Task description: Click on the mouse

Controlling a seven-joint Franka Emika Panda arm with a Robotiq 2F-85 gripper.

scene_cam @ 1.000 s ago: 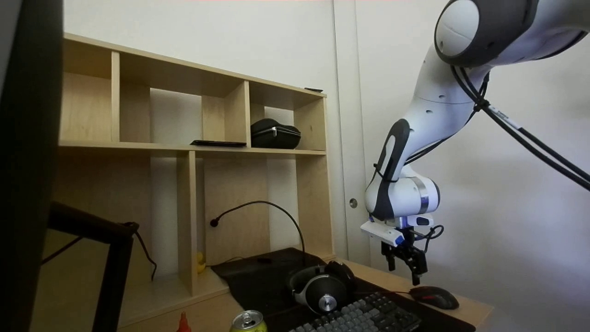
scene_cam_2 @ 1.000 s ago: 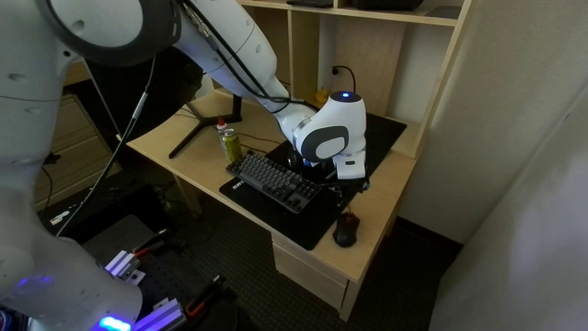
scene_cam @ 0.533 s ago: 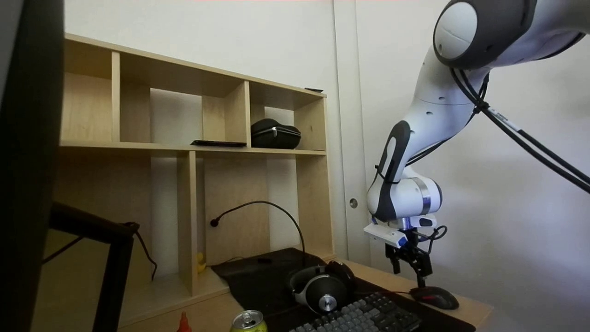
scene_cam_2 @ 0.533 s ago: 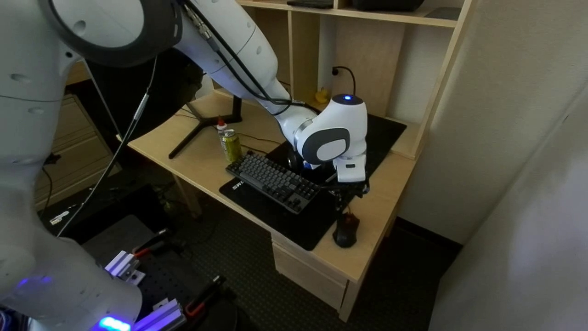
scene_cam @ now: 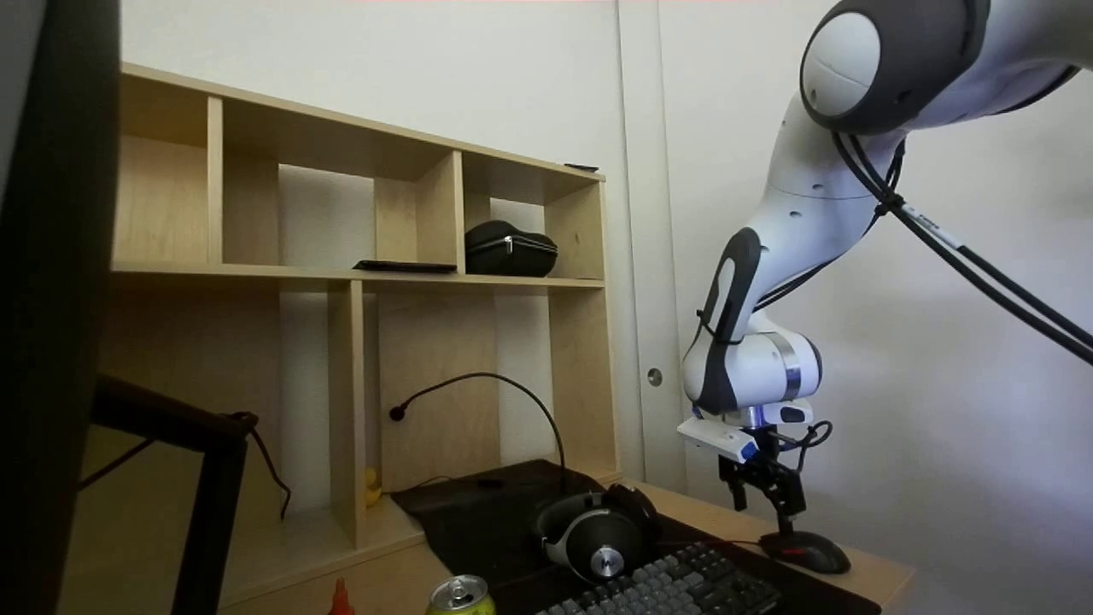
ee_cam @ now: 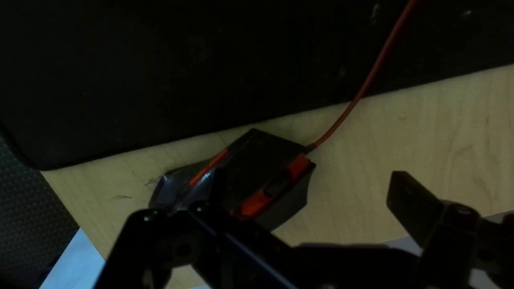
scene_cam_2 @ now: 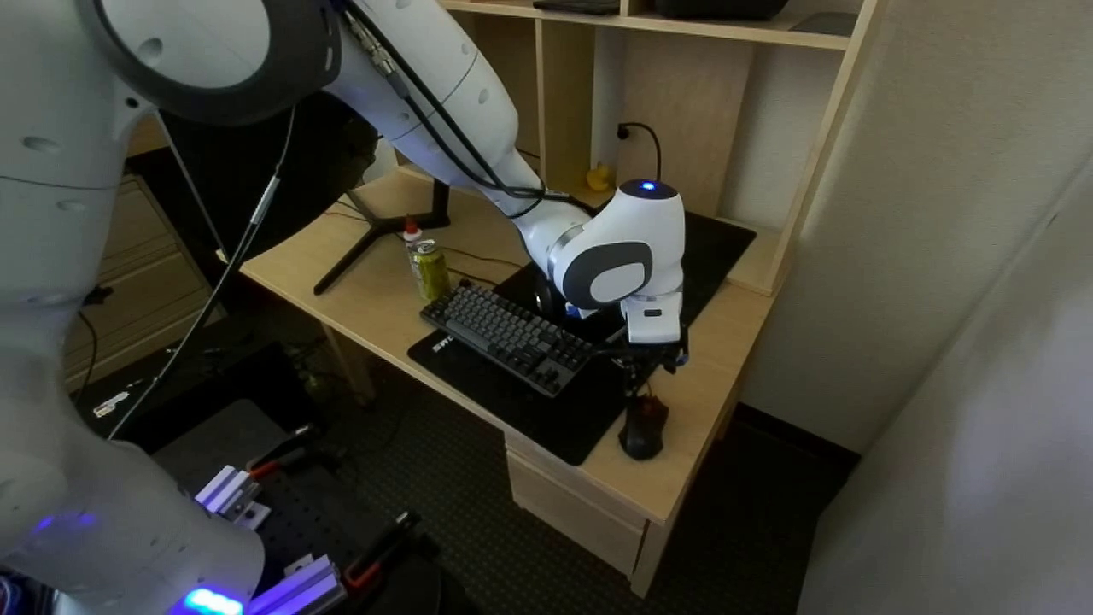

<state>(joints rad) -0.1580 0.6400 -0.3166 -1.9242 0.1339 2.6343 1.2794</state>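
Only partly see mouse (ee_cam: 263, 162) behind one finger of wide-spread, empty gripper (ee_cam: 308, 180).
Note angular, red-striped shell on wood-grained desk (ee_cam: 421, 132); cannot tell finger contact.

Pincer (scene_cam: 762, 516) downward, jaws apart.

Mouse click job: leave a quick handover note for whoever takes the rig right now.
End effector: open, nothing held; one finger is down at the mouse, the other off to its side. Contact can't be told for sure.
Where: the mouse is on the wooden desk, beside the black mat, its red cable running onto the mat.
Done: finger in place at the mouse; no click can be confirmed.
Left: probably press that finger down, then lift clear.
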